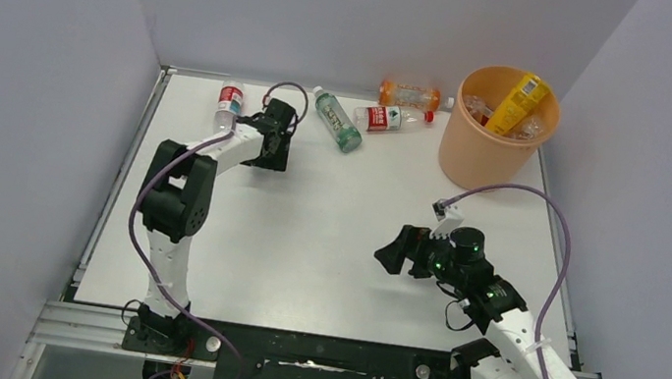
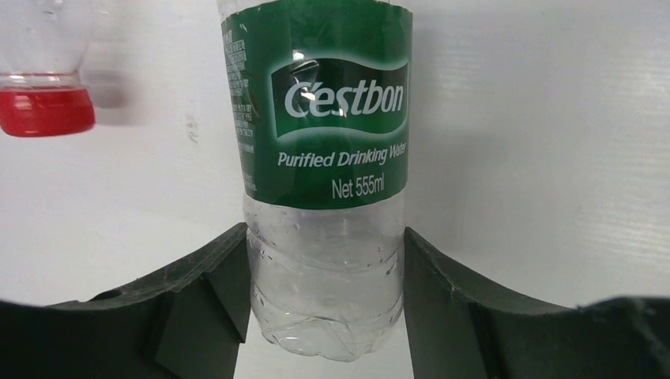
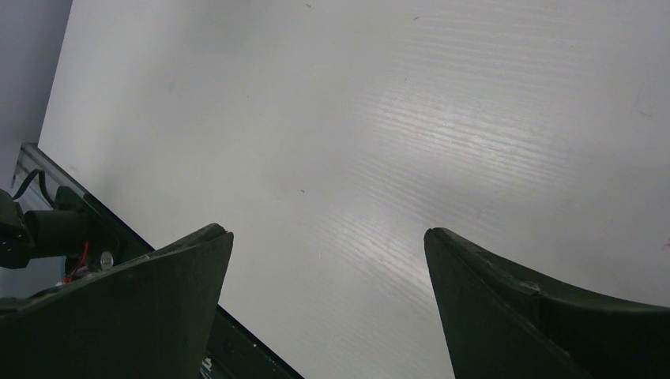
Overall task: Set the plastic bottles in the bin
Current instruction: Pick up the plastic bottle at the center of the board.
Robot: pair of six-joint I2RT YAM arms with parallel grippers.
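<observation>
In the left claw point(image 2: 325, 241), green-labelled bottle point(image 2: 325, 142) points base toward wrist.

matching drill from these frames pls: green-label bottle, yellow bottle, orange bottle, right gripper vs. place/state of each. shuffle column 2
Column 1
1. green-label bottle
2. yellow bottle
3. orange bottle
4. right gripper

Column 2
A. open, over bare table
B. sticking up out of the bin
C. gripped by the left gripper
D. lying at the table's far edge, left of the bin

Pairs: 1-C, 2-B, 3-D, 4-A
</observation>
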